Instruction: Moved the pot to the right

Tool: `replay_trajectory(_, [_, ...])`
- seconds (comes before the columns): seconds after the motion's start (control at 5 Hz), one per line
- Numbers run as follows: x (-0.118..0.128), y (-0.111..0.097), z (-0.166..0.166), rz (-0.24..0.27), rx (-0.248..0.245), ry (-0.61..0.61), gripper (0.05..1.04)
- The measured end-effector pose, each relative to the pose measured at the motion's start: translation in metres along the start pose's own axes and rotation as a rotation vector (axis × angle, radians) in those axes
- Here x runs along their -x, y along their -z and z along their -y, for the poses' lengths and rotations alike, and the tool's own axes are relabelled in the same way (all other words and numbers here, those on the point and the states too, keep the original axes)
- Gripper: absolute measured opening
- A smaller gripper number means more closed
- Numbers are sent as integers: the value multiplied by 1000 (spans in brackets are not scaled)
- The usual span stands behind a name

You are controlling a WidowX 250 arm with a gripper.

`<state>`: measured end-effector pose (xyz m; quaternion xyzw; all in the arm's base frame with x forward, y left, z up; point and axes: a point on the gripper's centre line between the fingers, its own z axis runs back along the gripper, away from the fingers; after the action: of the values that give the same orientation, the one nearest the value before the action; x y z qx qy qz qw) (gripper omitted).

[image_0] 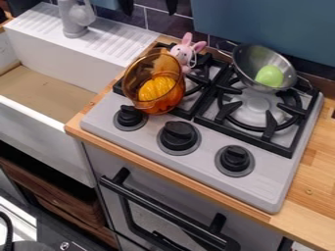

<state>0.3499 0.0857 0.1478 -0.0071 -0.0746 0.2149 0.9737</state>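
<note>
i see one amber pot (173,101), one metal pot (251,59), one pink rabbit (185,51) and three knobs (179,136). i cannot tell how open my end effector is, or whether it holds anything.

The see-through, rounded glassy pot (175,98) was amber, deepening to orange low down, and the ridged oval food piece (157,87) was yellow-orange. The round metal pan (247,61) was silver, the smooth rounded object (269,76) bright green, the plush rabbit (185,51) pink. Black round knobs (178,136) contrasted with the light grey flat stovetop (262,188); pale lines crossed the dark rectangular wall tiles (169,23).
</note>
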Motion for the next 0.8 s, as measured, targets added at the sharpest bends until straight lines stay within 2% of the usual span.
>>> replay_trajectory(0.2, [3,15,1,-39,-11,-4,997])
replay_trajectory(0.4, [0,17,26,20,-28,-10,997])
replay_trajectory(0.6, [-2,29,57,27,-42,2,997])
replay_trajectory(0.8, [-8,21,72,58,-21,-48,997])
